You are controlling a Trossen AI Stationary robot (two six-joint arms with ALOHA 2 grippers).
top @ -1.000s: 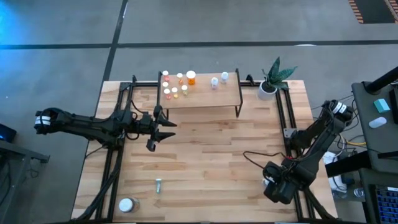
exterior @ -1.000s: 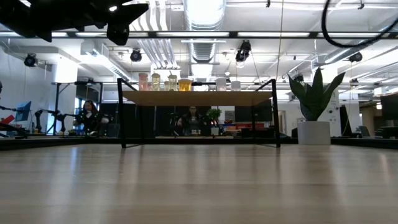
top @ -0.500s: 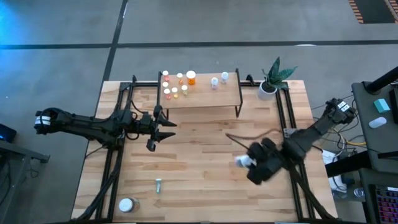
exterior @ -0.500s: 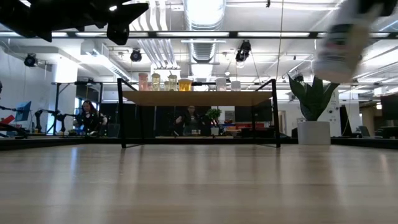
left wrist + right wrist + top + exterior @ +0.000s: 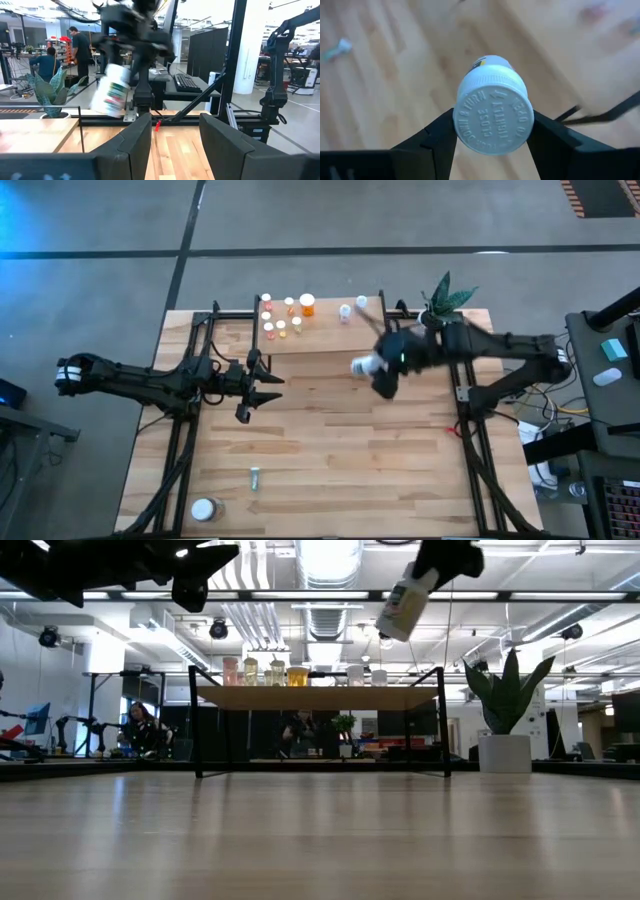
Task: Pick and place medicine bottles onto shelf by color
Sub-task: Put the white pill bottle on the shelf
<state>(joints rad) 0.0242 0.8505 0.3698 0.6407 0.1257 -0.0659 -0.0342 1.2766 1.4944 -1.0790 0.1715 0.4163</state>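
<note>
Overhead view, largest change first. The right arm has swung from the lower right of the frame to the upper centre-right, so that the right gripper (image 5: 383,370) now hangs beside the near right corner of the shelf (image 5: 335,338). It carries a white bottle (image 5: 362,366), clamped between its fingers just below the cap and tilted in the low view. This suggests the transport leg is almost done and only the placement remains, probably beside the pale bottles (image 5: 352,308) at the shelf's right end. The orange and red bottles (image 5: 284,317) occupy the shelf's left end. Two further bottles (image 5: 229,493) lie at the lower left of the table (image 5: 330,460). The left arm has not moved: the left gripper (image 5: 268,392) hovers at centre-left, fingers parted and empty.
</note>
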